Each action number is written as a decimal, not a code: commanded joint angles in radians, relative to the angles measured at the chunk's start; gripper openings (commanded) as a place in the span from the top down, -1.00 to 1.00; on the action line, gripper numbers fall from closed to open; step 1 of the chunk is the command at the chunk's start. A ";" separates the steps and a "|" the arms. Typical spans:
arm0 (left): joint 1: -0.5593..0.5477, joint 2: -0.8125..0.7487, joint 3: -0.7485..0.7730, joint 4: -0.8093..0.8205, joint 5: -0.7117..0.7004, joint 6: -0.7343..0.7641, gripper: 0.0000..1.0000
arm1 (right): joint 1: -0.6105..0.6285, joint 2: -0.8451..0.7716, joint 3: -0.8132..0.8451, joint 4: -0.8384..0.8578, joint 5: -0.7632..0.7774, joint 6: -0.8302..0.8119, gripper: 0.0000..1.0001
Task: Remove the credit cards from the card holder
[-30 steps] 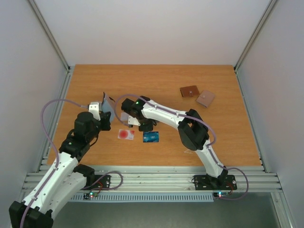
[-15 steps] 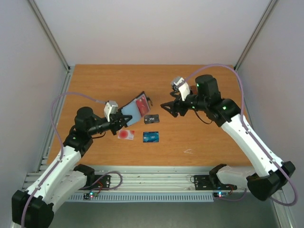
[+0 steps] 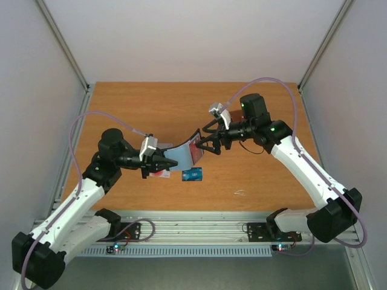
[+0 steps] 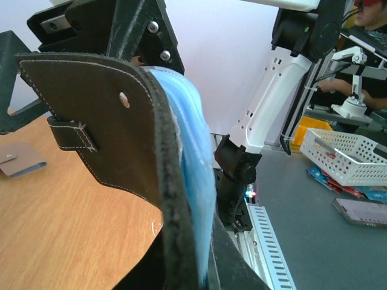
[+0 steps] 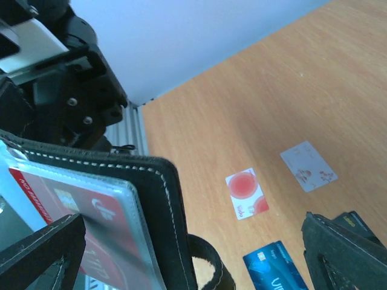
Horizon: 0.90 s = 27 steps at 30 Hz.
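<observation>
L gripper: clamped shut on near end of card holder, holding it off the table, bent in an arc
R gripper: jaws wide apart, nothing held, just beside holder's far end
Just changed: R jaws went from part-shut to fully apart within the last sec & rose to holder from low over table; holder lifted higher, toward R
Red card: in clear window slot, facing R wrist cam
Cards out: white w/ red circle, pale grey, blue, black, all flat on table
Meaning: prob. four out, one left; R looks set to pinch the red one
Surface: orange wood-grain table, alu rail at near edge, small wallet lying apart
Room: pale walls; past the rail, white basket on grey surface
</observation>
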 commanded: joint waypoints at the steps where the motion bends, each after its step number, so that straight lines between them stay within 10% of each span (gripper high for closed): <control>1: -0.019 0.010 0.025 0.054 0.019 0.068 1.00 | -0.024 0.009 0.028 -0.006 -0.195 -0.023 -0.94; 8: -0.039 0.019 0.007 0.097 -0.096 -0.011 1.00 | -0.024 0.081 0.076 -0.100 -0.341 -0.015 -0.58; 14: -0.039 0.030 -0.031 0.116 -0.277 -0.110 0.98 | -0.028 0.084 0.104 -0.187 -0.276 -0.048 0.93; 20: -0.039 0.032 -0.107 0.044 -0.810 -0.192 -0.22 | -0.149 0.125 0.052 -0.195 -0.097 0.081 0.98; 27: -0.030 -0.006 -0.174 0.001 -0.991 -0.190 -0.38 | -0.352 0.262 0.050 -0.404 0.045 0.164 0.98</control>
